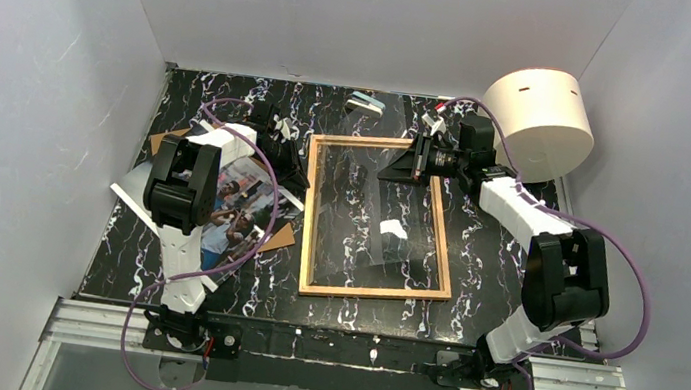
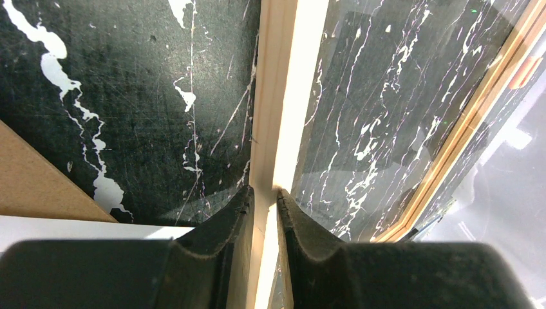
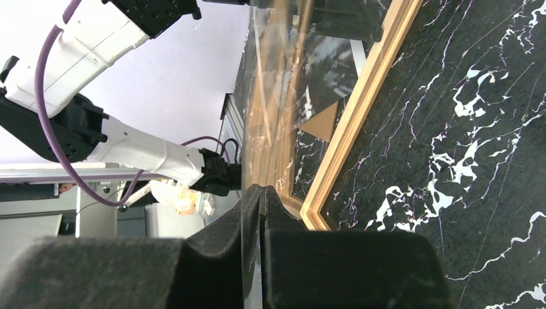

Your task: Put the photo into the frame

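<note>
The frame of thin light wood lies flat in the middle of the black marbled table. My left gripper is shut on the frame's left rail, one jaw on each side of the wood. My right gripper is shut on the far right edge of the clear glass pane, which looks tilted up off the frame; the pane runs edge-on between the jaws. The photo lies picture side up at the left, partly under my left arm.
A brown cardboard backing board lies under the photo; it also shows in the left wrist view. A large white cylinder stands at the back right. A small grey object lies at the back edge. White walls close in three sides.
</note>
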Robot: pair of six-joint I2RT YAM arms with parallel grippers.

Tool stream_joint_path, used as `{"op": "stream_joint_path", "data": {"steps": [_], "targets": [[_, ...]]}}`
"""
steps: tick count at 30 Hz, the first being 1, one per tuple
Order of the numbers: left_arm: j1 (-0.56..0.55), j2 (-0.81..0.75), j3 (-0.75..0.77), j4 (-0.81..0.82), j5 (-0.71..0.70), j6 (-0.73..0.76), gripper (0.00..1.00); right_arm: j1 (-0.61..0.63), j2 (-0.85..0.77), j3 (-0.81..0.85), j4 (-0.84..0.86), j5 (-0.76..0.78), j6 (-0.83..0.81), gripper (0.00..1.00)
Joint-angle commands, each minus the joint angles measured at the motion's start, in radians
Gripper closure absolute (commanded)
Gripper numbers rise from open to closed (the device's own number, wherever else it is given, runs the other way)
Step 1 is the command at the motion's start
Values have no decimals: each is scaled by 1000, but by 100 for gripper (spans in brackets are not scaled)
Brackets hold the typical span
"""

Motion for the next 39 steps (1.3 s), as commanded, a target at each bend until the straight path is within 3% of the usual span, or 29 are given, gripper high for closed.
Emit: {"op": "stream_joint_path", "data": {"steps": [1,18,26,32,39], "targets": [[-19,103,-58,-40,-171,55,83,10,7,49,14,-36,-30,88],[-19,102,-58,-41,-172,55,83,4,66,89,-107,-5,-106,85],[-20,99,-61,-41,-175,55,83,-14,49,75,-175,59,-147,68],[-19,103,-63,-41,-176,55,83,-29,75,62,-152,44,-163,86],[-20,101,-64,-44,-177,58,83,-37,86,47,-185,77,-210,87]]}}
